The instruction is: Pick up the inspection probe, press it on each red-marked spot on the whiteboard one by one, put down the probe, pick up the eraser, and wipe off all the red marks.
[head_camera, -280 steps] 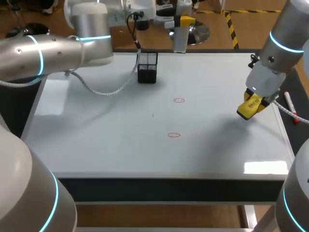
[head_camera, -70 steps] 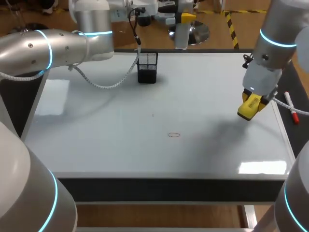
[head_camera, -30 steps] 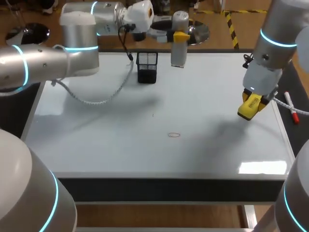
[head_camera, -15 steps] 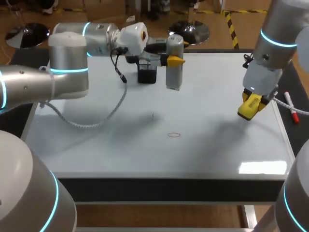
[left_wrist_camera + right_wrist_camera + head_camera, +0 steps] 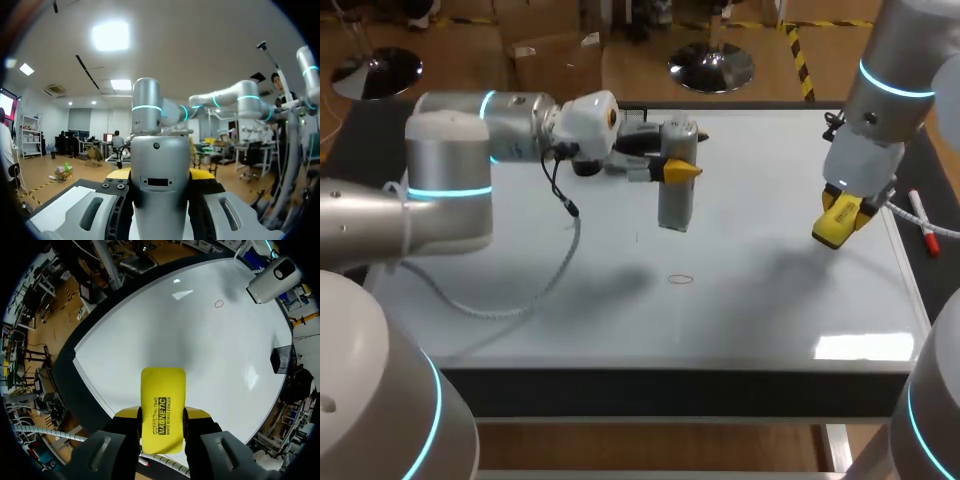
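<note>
An upright grey probe [image 5: 676, 195] hangs above the middle of the whiteboard [image 5: 520, 300], and my left gripper [image 5: 678, 170] is shut on its upper part. In the left wrist view the probe [image 5: 160, 195] fills the space between the fingers of the left gripper [image 5: 160, 175]. One small red ring mark [image 5: 680, 280] lies on the board a little in front of the probe; it also shows as the red mark [image 5: 219, 303]. My right gripper [image 5: 840, 215] hovers over the board's right side, shut on the yellow eraser [image 5: 837, 226]. The eraser [image 5: 162, 407] sticks out ahead of the right gripper [image 5: 161, 415].
A black mesh holder [image 5: 278, 360] stands near the board's back edge, mostly hidden behind my left wrist in the head view. A red-capped marker [image 5: 923, 226] lies just off the board's right edge. A coiled white cable [image 5: 500, 300] hangs from my left arm over the board.
My left arm has swung the probe from the back edge forward and down to over the board's middle, closer to the red mark. My right arm and the eraser have stayed still.
</note>
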### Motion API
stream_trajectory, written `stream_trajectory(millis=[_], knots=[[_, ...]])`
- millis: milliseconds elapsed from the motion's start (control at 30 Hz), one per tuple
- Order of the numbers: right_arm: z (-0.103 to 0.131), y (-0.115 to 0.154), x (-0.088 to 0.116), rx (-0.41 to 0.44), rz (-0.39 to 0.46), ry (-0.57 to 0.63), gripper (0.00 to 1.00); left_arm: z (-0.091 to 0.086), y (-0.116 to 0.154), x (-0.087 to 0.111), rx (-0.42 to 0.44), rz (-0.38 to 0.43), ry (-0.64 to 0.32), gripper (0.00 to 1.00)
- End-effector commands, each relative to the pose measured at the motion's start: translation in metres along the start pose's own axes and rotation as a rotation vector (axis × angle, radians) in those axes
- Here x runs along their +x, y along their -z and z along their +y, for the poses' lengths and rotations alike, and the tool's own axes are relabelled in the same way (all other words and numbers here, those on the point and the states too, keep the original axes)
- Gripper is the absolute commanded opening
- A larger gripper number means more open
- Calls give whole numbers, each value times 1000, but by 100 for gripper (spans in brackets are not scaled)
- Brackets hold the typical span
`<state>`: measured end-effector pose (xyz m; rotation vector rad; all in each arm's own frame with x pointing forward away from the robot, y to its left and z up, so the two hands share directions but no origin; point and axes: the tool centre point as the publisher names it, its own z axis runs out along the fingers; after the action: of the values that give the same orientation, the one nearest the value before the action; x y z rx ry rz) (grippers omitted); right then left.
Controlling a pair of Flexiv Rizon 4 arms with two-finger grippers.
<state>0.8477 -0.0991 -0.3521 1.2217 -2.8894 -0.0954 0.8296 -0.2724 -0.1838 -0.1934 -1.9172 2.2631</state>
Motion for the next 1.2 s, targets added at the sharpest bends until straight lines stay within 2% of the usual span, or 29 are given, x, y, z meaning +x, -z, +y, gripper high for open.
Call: stream_trajectory(millis=[33, 300, 800, 1200], knots=[[0, 0, 0, 3, 2, 1, 0, 11, -3, 11, 17, -103, 5, 0], [0, 0, 0, 3, 2, 1, 0, 30, -4, 20, 18, -109, 14, 0], [0, 0, 0, 3, 2, 1, 0, 51, -5, 19, 23, -92, -3, 0], [0, 0, 0, 3, 2, 1, 0, 73, 2, 18, 33, -125, 17, 0]])
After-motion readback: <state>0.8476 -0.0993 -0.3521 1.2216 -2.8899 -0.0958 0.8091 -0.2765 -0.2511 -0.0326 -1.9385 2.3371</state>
